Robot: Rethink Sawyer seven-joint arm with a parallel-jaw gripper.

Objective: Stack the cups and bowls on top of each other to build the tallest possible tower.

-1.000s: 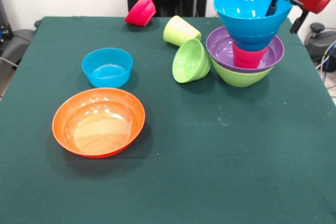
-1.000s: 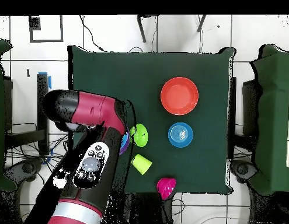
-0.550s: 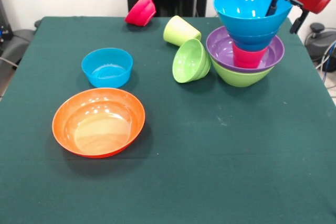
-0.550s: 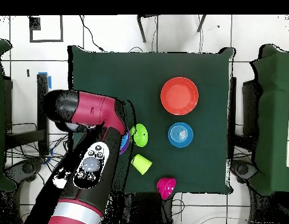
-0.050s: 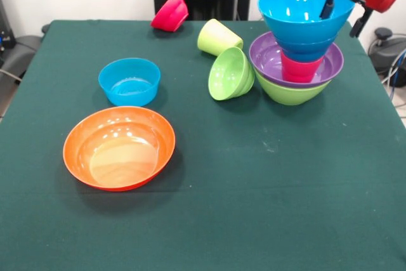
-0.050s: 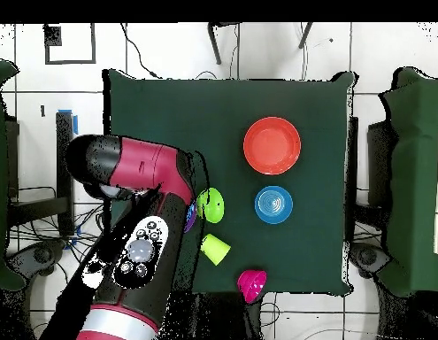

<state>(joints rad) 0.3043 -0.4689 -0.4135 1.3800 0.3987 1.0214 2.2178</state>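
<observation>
While the gripper [image 5: 344,16] hangs at the rim of the big light blue bowl [image 5: 304,9], the tower [image 5: 298,49] under it has five pieces. Its two dark fingers [image 5: 328,4] stand spread apart, one inside the rim and one outside, so it looks let go and is not squeezing the bowl. From the bottom up the tower goes: big lime green bowl [image 5: 288,92], wide purple bowl [image 5: 266,55], red cup [image 5: 298,69], small dark blue bowl [image 5: 303,49], then the big light blue one on top.

I think about half the job is done. Five pieces wait on the green cloth table [image 5: 254,207]. Just beside the tower, a small lime green bowl [image 5: 229,73] and a lime green cup [image 5: 217,36] lie tipped over. Farther from the gripper sit a small pink-red bowl [image 5: 170,12] on its side, a small light blue bowl [image 5: 129,80], and farthest, the big orange bowl [image 5: 119,147].

All are shiny, smooth plastic, round, and narrower at the bottom. The cloth looks soft and dull.
</observation>
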